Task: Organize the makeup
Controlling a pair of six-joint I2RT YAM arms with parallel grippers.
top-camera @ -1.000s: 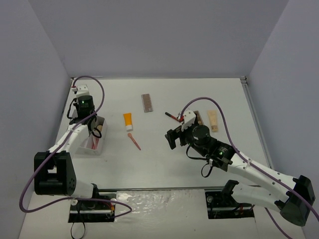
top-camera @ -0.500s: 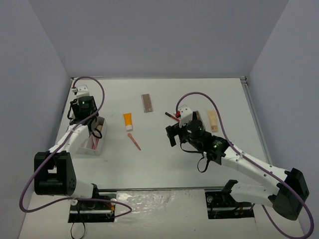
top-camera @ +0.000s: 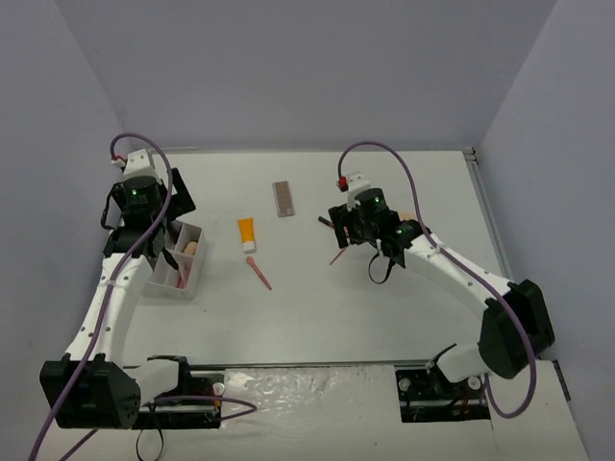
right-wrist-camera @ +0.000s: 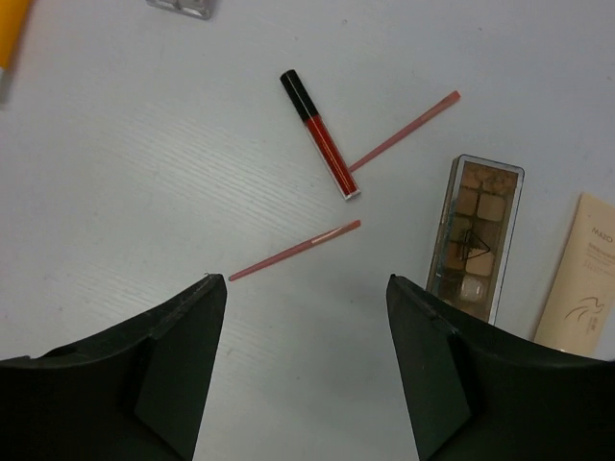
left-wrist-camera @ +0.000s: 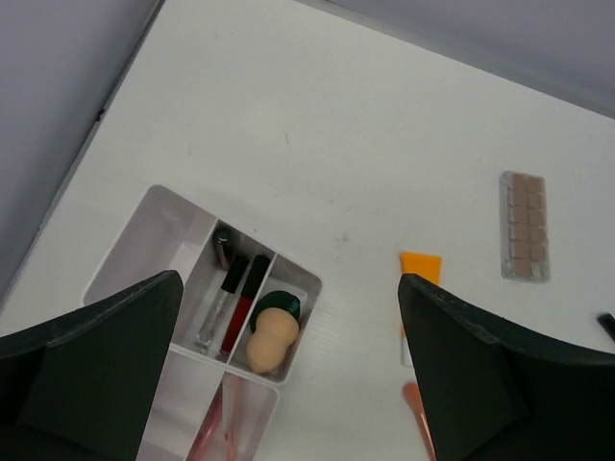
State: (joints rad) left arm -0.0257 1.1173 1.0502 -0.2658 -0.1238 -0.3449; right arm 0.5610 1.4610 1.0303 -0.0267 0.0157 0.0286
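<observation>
The makeup lies partly in a white compartment box [left-wrist-camera: 144,216] [top-camera: 195,274]. In it are a beige sponge [left-wrist-camera: 268,337] on a dark green disc [left-wrist-camera: 282,303], a red gloss [left-wrist-camera: 240,305], a clear stick [left-wrist-camera: 213,303] and pink sticks [left-wrist-camera: 217,430]. My left gripper [left-wrist-camera: 288,280] [top-camera: 144,213] hangs open high above the box, holding nothing. An orange tube [top-camera: 247,233] [left-wrist-camera: 420,265], a pink stick [top-camera: 259,273] and a brown palette [top-camera: 282,198] [left-wrist-camera: 524,226] lie mid-table. My right gripper [right-wrist-camera: 306,281] [top-camera: 351,227] is open over a thin pink stick [right-wrist-camera: 293,250], with a red gloss [right-wrist-camera: 322,149], a second pink stick [right-wrist-camera: 404,130], another palette [right-wrist-camera: 476,240] and a beige tube [right-wrist-camera: 581,274] beyond.
Grey walls close in the white table [top-camera: 317,307] on the left, back and right. The left wall stands close to the box. Both arm bases sit at the near edge.
My left gripper has opened and risen back from the box. My right arm has swung toward the back over the sticks, and its jaws have narrowed somewhat.
</observation>
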